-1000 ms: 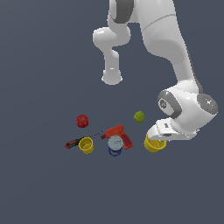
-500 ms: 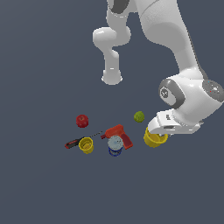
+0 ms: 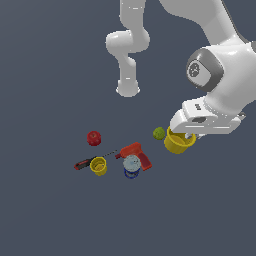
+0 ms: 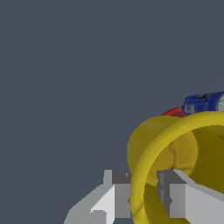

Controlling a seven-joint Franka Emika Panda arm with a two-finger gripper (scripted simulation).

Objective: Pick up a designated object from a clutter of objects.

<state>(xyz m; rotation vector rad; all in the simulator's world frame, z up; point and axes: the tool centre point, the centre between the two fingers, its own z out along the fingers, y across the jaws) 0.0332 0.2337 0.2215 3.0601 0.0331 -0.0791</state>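
The larger yellow cup (image 3: 179, 143) hangs under my gripper (image 3: 186, 135) at the exterior view's right, lifted off the floor and tilted. In the wrist view my gripper (image 4: 144, 194) is shut on the cup's thick rim (image 4: 151, 166), one finger outside (image 4: 116, 192) and one inside (image 4: 175, 197). The rest of the clutter lies lower left: red ball (image 3: 93, 137), green ball (image 3: 159, 133), red drill (image 3: 136, 154), blue-white can (image 3: 131, 165), smaller yellow cup (image 3: 98, 165), red-black screwdriver (image 3: 84, 163).
The arm's white base (image 3: 128, 89) stands behind the clutter in the exterior view. The floor (image 3: 45, 210) is plain dark grey. In the wrist view the can (image 4: 203, 103) and a bit of the drill (image 4: 174, 112) show beyond the cup.
The gripper has risen with the larger yellow cup in it, lifting it off the floor and up to the right. The other objects have not moved.
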